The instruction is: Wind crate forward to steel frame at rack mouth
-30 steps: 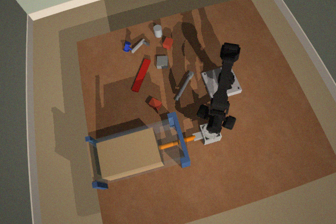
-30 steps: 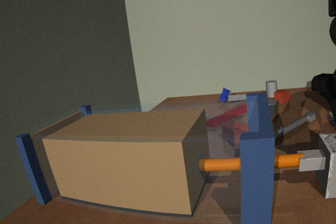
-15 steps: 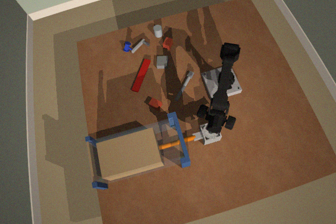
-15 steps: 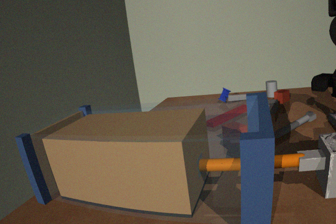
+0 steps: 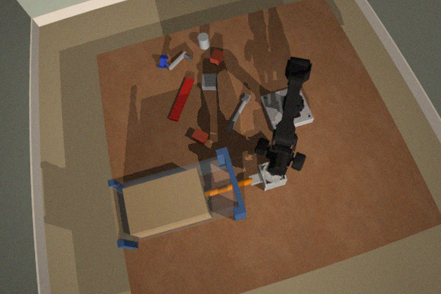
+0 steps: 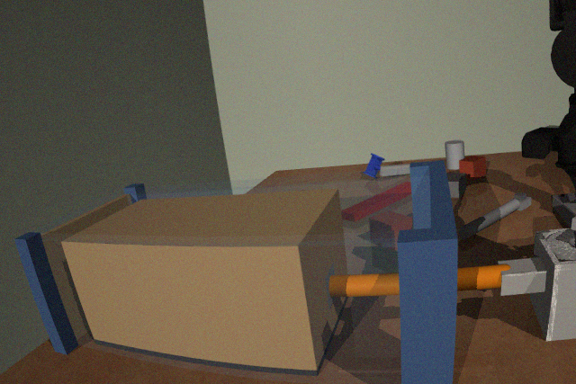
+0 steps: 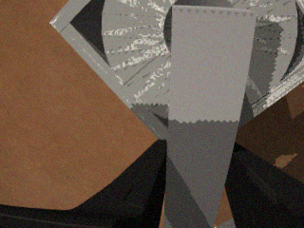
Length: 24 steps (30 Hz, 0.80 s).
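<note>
The tan crate (image 5: 162, 202) (image 6: 195, 296) sits flat inside the clear-panelled cubby, with a gap between its front and the blue steel frame (image 5: 231, 177) (image 6: 427, 305). An orange strap (image 5: 218, 191) (image 6: 481, 277) runs straight from the crate to the pale grey winch (image 5: 275, 184) (image 6: 565, 300) (image 7: 128, 52). The winch handle (image 7: 209, 71) shows as a flat grey arm, its far end over the middle of the winch top; its key is hidden. My gripper (image 7: 194, 150) is shut on the handle, a black finger on each side. The arm hides the handle in the top view.
A grey wrench-like tool (image 5: 239, 111) (image 6: 502, 212), a red bar (image 5: 182, 98) and a red block (image 5: 200, 135) lie beyond the cubby. Farther back are a grey box (image 5: 209, 86), another red block (image 5: 216, 56), a white cylinder (image 5: 203, 41), a hammer-like tool (image 5: 177, 60) and a blue spool (image 5: 162, 61).
</note>
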Available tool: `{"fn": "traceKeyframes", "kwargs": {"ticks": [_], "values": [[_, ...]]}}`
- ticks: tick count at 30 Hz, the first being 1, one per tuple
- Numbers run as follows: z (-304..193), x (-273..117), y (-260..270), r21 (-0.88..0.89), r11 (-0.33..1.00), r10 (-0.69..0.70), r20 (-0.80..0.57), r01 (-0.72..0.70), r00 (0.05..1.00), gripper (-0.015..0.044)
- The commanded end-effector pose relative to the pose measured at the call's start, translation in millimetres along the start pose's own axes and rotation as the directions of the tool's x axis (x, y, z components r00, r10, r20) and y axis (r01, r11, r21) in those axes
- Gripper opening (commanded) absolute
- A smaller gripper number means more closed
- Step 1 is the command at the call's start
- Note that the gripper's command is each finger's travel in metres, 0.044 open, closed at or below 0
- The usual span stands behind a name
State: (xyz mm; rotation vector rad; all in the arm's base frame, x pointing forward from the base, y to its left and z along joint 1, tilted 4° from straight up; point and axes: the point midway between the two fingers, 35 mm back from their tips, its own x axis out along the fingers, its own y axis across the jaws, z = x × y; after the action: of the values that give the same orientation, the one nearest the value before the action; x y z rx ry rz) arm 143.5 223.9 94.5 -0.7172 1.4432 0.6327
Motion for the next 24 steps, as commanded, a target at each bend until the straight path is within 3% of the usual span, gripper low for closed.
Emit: {"fn": "traceKeyframes", "kwargs": {"ticks": [1, 9, 24], "values": [[0.6, -0.9, 0.1, -0.001, 1.0, 0.005, -0.022, -0.005, 1.0, 0.0], [6.0, -4.4, -1.1, 0.002, 1.0, 0.015, -0.099, -0.015, 0.995, 0.0], [6.0, -4.2, -1.1, 0.002, 1.0, 0.011, -0.09, -0.011, 0.996, 0.0]]}}
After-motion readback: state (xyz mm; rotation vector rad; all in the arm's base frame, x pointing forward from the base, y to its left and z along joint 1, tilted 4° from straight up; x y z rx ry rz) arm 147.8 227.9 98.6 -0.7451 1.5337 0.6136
